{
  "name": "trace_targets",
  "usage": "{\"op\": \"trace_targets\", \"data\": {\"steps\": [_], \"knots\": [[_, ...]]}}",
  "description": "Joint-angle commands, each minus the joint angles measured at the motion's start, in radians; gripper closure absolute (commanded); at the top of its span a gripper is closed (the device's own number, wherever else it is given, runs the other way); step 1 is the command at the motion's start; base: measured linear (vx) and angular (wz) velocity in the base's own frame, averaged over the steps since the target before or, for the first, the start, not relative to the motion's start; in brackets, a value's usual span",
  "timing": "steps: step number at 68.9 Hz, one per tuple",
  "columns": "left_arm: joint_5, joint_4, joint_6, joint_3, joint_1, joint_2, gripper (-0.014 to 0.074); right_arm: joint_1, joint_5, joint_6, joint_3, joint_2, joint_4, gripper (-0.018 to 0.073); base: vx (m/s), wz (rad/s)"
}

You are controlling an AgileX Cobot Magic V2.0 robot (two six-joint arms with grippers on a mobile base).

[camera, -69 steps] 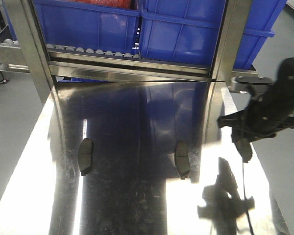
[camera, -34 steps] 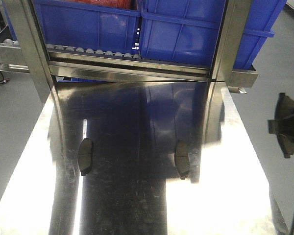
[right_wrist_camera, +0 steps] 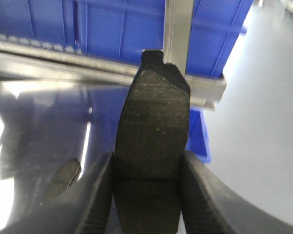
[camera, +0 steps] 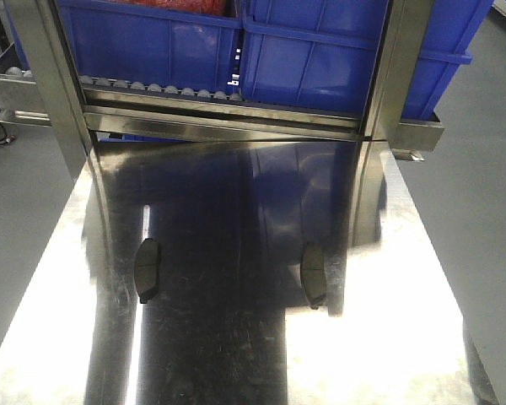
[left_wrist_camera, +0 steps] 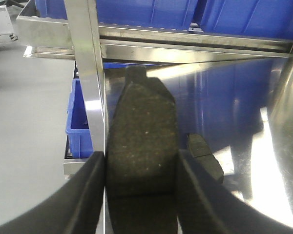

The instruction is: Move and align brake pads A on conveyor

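Observation:
Two brake pads A lie on the shiny steel tabletop (camera: pixel 388 337), one at the left (camera: pixel 147 268) and one right of centre (camera: pixel 314 273); neither gripper shows in this front view. In the left wrist view my left gripper (left_wrist_camera: pixel 140 168) is shut on a third pad (left_wrist_camera: pixel 142 131), held lengthwise above the table's left edge, with a lying pad (left_wrist_camera: pixel 203 155) to its right. My right gripper (right_wrist_camera: pixel 149 170) is shut on another pad (right_wrist_camera: pixel 154 131) near the table's right edge, a lying pad (right_wrist_camera: pixel 63 178) to its lower left. The conveyor is the steel table itself.
Blue bins (camera: pixel 152 42) sit on a roller rack (camera: pixel 152 87) behind the table, framed by steel posts (camera: pixel 46 84). A small blue crate (left_wrist_camera: pixel 78 122) stands on the floor left of the table, another (right_wrist_camera: pixel 198 134) at the right. Grey floor lies on both sides.
The right arm, holding its pad, has swung off to the right and left the front view. The two pads on the tabletop have not moved.

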Motion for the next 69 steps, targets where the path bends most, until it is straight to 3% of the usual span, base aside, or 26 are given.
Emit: {"op": "trace_targets", "data": {"steps": [1,17,69], "knots": [[-0.09,-0.01,-0.001,-0.029,-0.003,0.007,0.0602,-0.001,-0.131,-0.017,0.01,-0.062,0.002,0.0561,0.0,0.0],[-0.09,-0.01,-0.001,-0.029,-0.003,0.007,0.0602,-0.001,-0.139,-0.017,0.077,-0.178,0.003,0.0561,0.0,0.0],[-0.09,-0.01,-0.001,-0.029,-0.003,0.007,0.0602,-0.001,-0.137,-0.017,0.091,-0.182,-0.003,0.0561,0.0,0.0]]}}
